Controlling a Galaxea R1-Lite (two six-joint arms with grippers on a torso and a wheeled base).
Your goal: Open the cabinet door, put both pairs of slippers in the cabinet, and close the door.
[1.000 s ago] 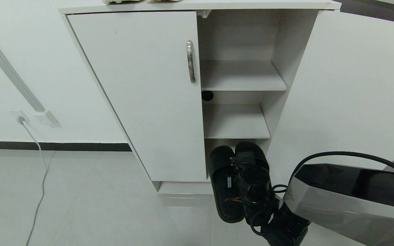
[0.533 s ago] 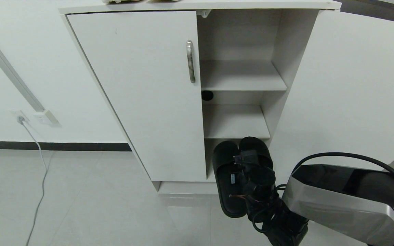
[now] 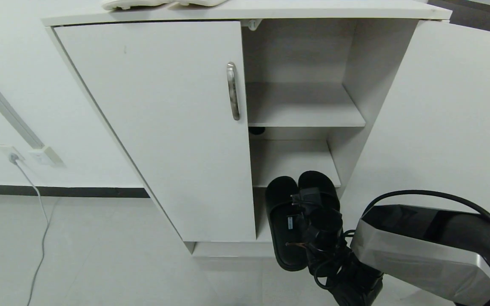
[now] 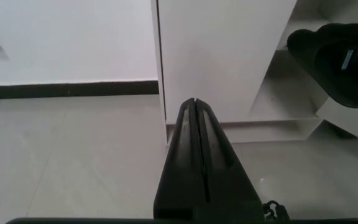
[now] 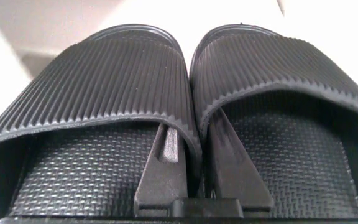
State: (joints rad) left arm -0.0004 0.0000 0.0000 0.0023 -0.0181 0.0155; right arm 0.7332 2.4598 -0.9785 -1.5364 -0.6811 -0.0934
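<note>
A pair of black slippers (image 3: 289,221) hangs side by side in front of the white cabinet's (image 3: 236,12) low compartment, toes up at the edge of the middle shelf (image 3: 292,163). My right gripper (image 3: 306,208) is shut on the black slippers; in the right wrist view one finger sits inside each slipper (image 5: 135,81), pinching the two inner strap edges between them, gripper (image 5: 194,158). The right door (image 3: 440,119) stands open, the left door (image 3: 164,127) is closed. A pale pair of slippers (image 3: 134,3) lies on the cabinet top. My left gripper (image 4: 194,109) is shut and empty, low over the floor before the closed door (image 4: 222,50).
The upper shelf (image 3: 300,106) is bare. A metal handle (image 3: 232,91) runs down the closed door's edge. A wall socket (image 3: 11,155) with a grey cable (image 3: 36,238) trails over the tiled floor at the left. The open door stands close beside my right arm.
The head camera has shifted, so the cabinet sits lower and larger in view. My right gripper has carried the black slippers closer to the cabinet opening.
</note>
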